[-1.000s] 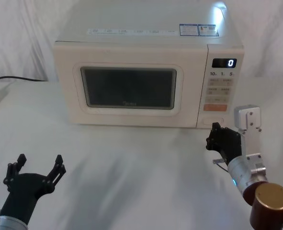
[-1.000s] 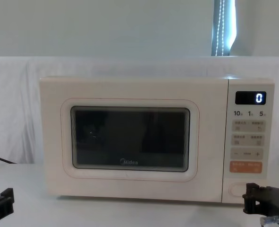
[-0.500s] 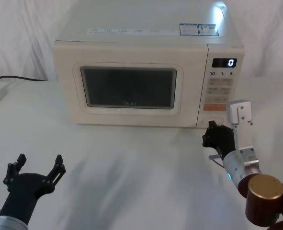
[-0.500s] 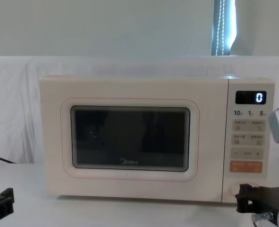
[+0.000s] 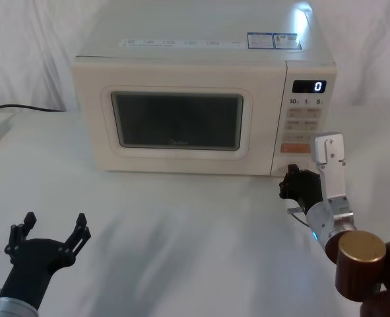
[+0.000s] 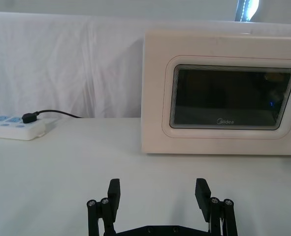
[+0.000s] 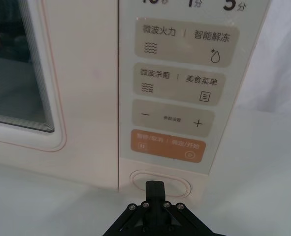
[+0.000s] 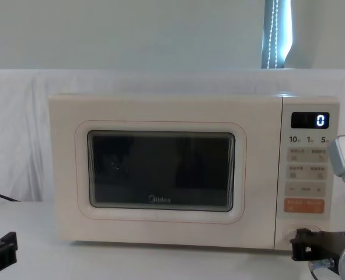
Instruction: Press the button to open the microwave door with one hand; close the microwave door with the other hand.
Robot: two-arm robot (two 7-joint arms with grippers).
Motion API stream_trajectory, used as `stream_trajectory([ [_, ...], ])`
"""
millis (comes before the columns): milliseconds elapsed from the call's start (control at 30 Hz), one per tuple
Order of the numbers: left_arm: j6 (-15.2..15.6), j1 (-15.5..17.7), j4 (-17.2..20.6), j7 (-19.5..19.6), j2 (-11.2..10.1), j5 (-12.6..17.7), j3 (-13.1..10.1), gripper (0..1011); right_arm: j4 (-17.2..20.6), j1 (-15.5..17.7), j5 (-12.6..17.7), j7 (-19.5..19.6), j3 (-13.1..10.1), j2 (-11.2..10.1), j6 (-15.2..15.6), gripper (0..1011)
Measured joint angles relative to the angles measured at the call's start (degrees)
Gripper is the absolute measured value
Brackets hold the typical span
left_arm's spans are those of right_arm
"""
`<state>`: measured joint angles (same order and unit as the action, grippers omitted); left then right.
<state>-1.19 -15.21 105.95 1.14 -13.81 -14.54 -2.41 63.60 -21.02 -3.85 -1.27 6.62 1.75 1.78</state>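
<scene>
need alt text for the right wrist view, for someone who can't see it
The right gripper, fingers closed to a single tip, points at the wide cream button at the bottom of the microwave's control panel, right at its face. Above the button sit an orange key and beige keys, with the edge of the closed microwave door alongside the panel.

Cream microwave door point(image 5: 175, 122) shut; pill-shaped button point(image 7: 161, 181) below the orange key point(image 7: 168, 146).

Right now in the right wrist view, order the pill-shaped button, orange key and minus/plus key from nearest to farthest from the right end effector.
1. The button, bottom of the panel, right at the right end effector.
2. The orange key, just above the button.
3. The minus/plus key, higher still.
</scene>
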Motion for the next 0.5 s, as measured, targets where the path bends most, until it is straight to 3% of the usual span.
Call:
stream_trajectory([
  [500,0.0,0.0,0.0,0.0,0.0,0.0,0.0,1001,-3.4,-2.5,-0.3,0.6,-0.5,0.5,0.2,0],
])
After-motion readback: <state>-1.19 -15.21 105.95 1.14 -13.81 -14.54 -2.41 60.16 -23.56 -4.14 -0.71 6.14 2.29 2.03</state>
